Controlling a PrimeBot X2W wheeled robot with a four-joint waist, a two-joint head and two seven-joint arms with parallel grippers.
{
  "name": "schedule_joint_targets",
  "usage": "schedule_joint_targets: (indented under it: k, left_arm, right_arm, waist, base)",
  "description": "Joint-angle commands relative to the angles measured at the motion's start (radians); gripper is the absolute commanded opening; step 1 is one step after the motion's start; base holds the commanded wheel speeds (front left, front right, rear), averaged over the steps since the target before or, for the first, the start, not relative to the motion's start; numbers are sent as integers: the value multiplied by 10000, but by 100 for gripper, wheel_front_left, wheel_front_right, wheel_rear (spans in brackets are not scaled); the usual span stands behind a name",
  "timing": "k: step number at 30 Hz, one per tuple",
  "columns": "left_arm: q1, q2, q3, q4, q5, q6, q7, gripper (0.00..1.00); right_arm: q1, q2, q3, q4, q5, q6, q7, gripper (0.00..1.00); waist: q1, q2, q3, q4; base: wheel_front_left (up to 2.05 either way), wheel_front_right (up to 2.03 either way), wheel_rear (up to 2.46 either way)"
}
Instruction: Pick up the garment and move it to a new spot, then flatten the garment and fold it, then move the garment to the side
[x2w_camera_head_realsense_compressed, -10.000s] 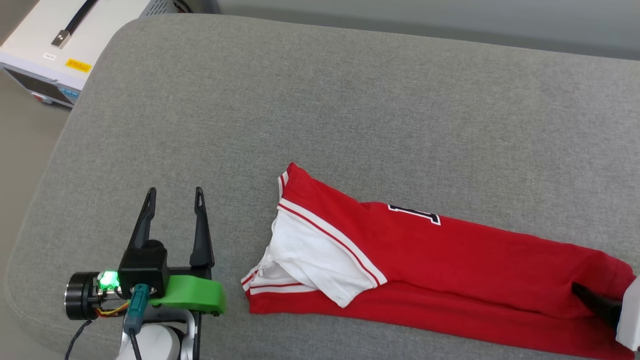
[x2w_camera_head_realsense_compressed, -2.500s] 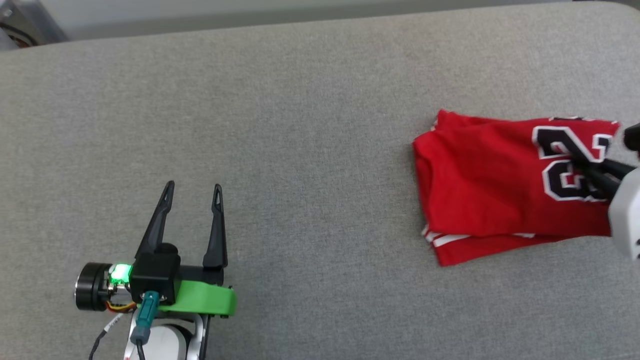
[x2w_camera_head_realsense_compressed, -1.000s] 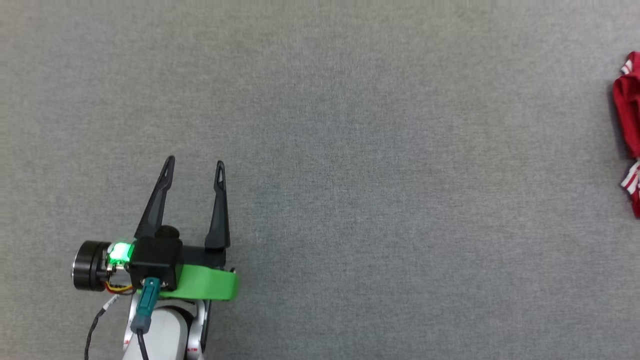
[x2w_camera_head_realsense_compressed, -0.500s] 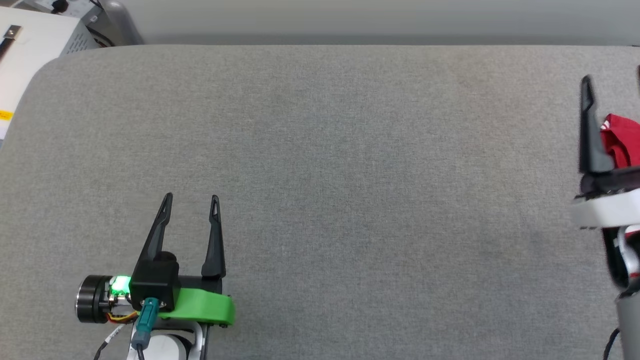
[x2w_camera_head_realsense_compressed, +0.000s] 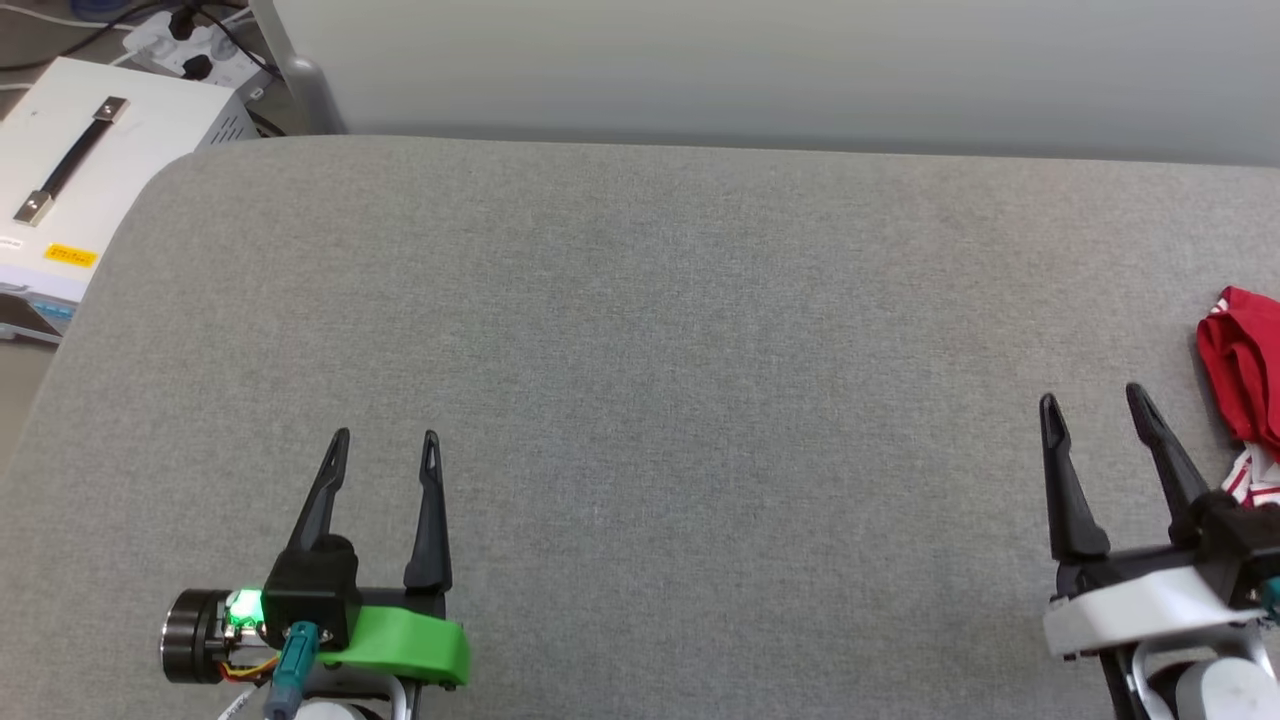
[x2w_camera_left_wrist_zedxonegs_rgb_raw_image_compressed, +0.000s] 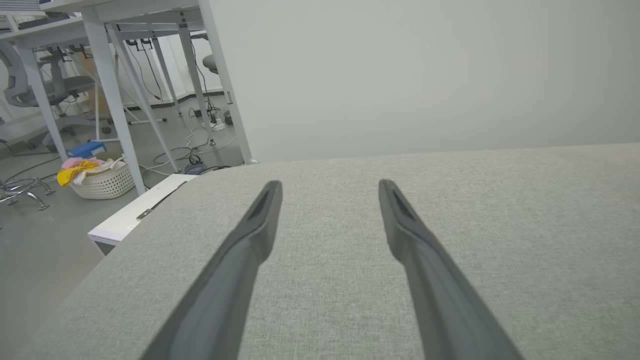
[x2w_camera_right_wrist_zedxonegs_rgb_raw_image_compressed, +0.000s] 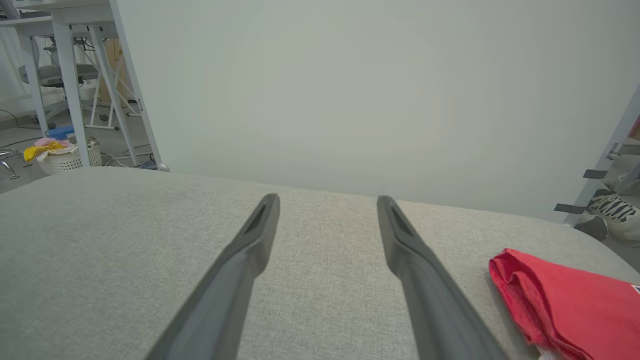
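The garment (x2w_camera_head_realsense_compressed: 1245, 380) lies folded at the far right edge of the grey padded table (x2w_camera_head_realsense_compressed: 640, 330), red with a bit of striped trim showing; the right wrist view has the garment (x2w_camera_right_wrist_zedxonegs_rgb_raw_image_compressed: 565, 305) at its lower right. Just left of it, apart from the cloth, my right gripper (x2w_camera_head_realsense_compressed: 1092, 405) stands open with nothing between its fingers (x2w_camera_right_wrist_zedxonegs_rgb_raw_image_compressed: 415, 255). Far off at the lower left my left gripper (x2w_camera_head_realsense_compressed: 384, 440) is open and empty too, its fingers (x2w_camera_left_wrist_zedxonegs_rgb_raw_image_compressed: 250, 235) over bare fabric.
A white box with a black handle (x2w_camera_head_realsense_compressed: 70, 170) sits off the table's left corner. A pale wall (x2w_camera_head_realsense_compressed: 760, 70) runs behind the far edge. White desk legs (x2w_camera_left_wrist_zedxonegs_rgb_raw_image_compressed: 115, 90), cables and a basket of cloth (x2w_camera_left_wrist_zedxonegs_rgb_raw_image_compressed: 97, 177) stand on the floor to the left.
The head camera has swung, shifting the whole picture. The right gripper, which pressed on the folded garment, has let go and drawn back to the lower right. The left gripper keeps its pose.
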Motion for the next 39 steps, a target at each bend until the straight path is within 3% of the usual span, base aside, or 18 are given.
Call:
schedule_joint_targets:
  k: [1,20,21,39]
  left_arm:
    - [172,-60,20,39,-87,-83,-59,100]
    - [513,-179,21,212,-42,-544,-59,100]
    - [388,-144,6,209,-31,-518,0,0]
    - [328,-210,121,189,31,-542,313,0]
  right_arm:
    - [240,97,-57,-154,-4,-7,-87,100]
    - [1485,567,-359,-605,-148,-7,-89,100]
    - [1359,560,-343,-543,-117,0,-28,0]
    - [1230,591,-274,-444,-230,-1,274,0]
  waist:
    - [1,0,-102,22]
    - [1,0,-327,50]
    - [1,0,-328,50]
    - [1,0,-439,-47]
  base:
    - [0,0,0]
    - [0,0,0]
    - [0,0,0]
    - [0,0,0]
